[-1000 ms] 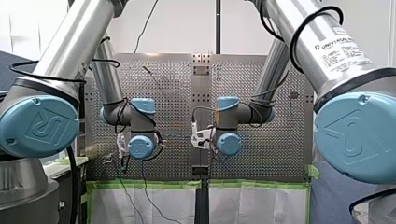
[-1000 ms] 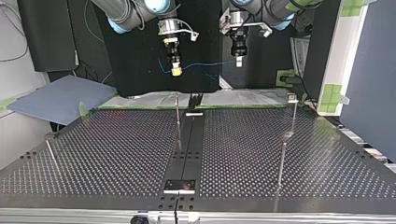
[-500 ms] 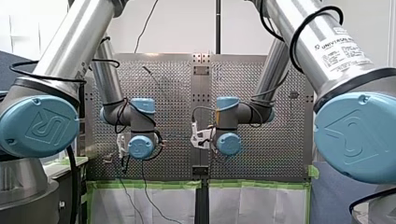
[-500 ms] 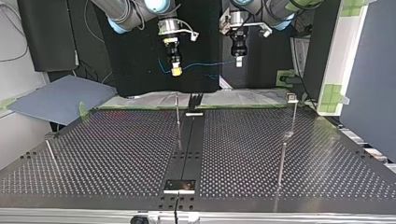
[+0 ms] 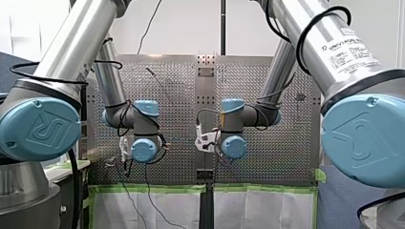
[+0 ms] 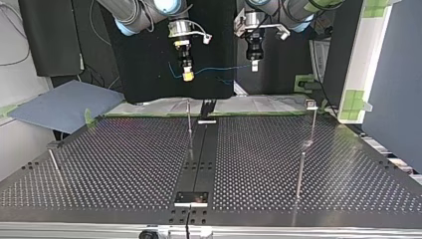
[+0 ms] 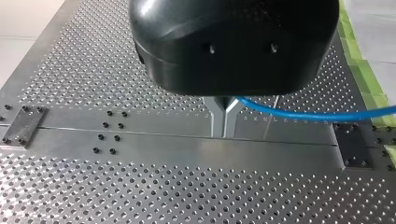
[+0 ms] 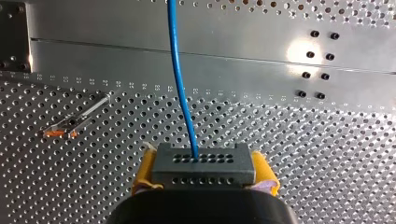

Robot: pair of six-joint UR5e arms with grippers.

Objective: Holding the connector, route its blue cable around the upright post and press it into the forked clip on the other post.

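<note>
My right gripper has its yellow pads clamped on the dark grey rectangular connector. The connector's long side lies across the fingers, and its holed face points ahead, down toward the perforated metal table. The thin blue cable leaves that face straight ahead. In the top view it runs nearly level, well above the table, to my left gripper, whose metal fingers are pinched together on it. A thin upright metal post stands below my right gripper.
</note>
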